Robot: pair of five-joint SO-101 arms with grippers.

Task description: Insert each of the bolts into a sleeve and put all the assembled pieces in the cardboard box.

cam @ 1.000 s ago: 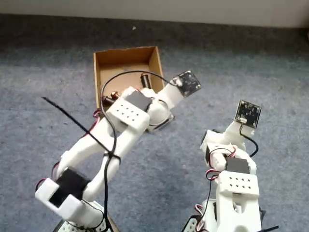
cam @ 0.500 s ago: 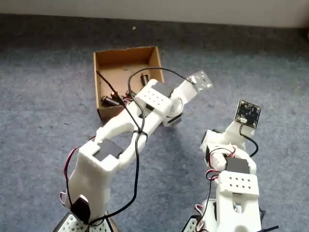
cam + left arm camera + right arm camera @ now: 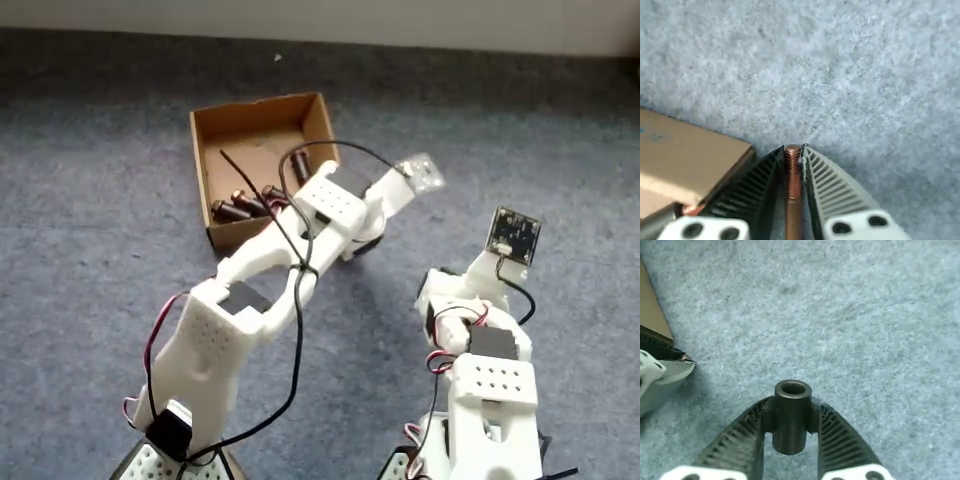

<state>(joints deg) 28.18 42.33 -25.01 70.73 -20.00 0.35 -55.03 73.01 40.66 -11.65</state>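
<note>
My left gripper [image 3: 794,150] is shut on a copper bolt [image 3: 793,185], which lies along the fingers with its threaded tip at their ends, just beside the outer wall of the cardboard box [image 3: 685,160]. My right gripper [image 3: 790,412] is shut on a dark sleeve [image 3: 791,415], held upright with its open bore facing up. In the high view the left arm [image 3: 330,205] reaches out next to the cardboard box's [image 3: 205,190] right side, and the right arm [image 3: 480,340] stands at the lower right. Several dark assembled pieces [image 3: 240,207] lie inside the box.
Grey carpet [image 3: 520,130] covers the whole surface. In the right wrist view the left gripper's fingers [image 3: 665,375] and a box corner [image 3: 652,305] show close by. Open carpet lies to the right and behind the box.
The left arm has swung out from over the box to its right side and lowered, uncovering the pieces inside. The right arm has stayed still.
</note>
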